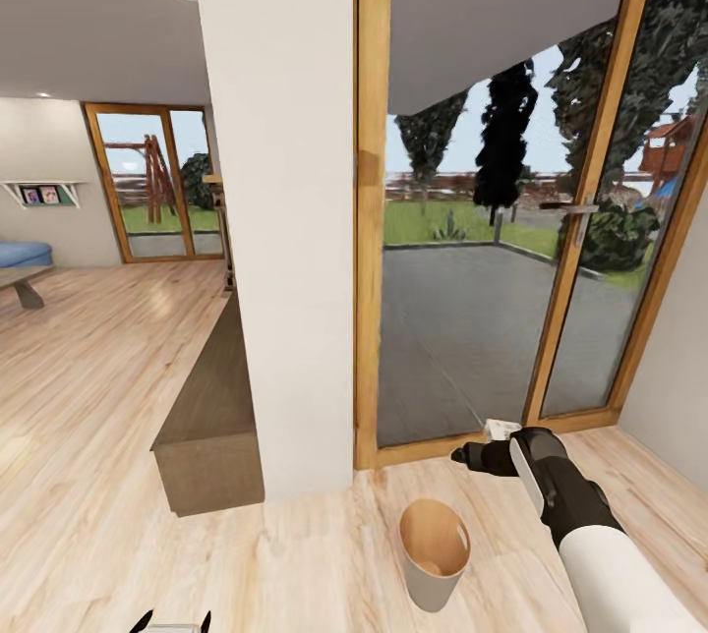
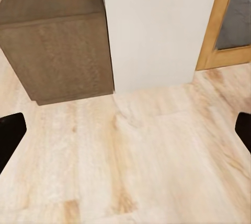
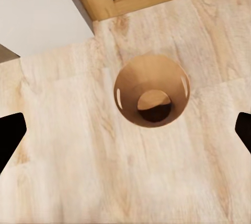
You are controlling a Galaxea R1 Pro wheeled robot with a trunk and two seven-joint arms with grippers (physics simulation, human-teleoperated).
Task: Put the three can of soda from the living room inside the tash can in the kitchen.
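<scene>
The trash can stands on the light wood floor near the glass doors, pale grey outside and brown inside. My right gripper hangs above and slightly beyond it, open, with nothing between its fingers. In the right wrist view I look straight down into the trash can; a dark shape lies at its bottom, too unclear to name. The right gripper has its jaws spread wide. My left gripper sits low at the picture's bottom edge, open over bare floor. No soda can is clearly visible.
A white pillar rises just left of the wood-framed glass door. A low brown cabinet juts out from the pillar's left side. Far left, across open wood floor, are a blue sofa and a low table.
</scene>
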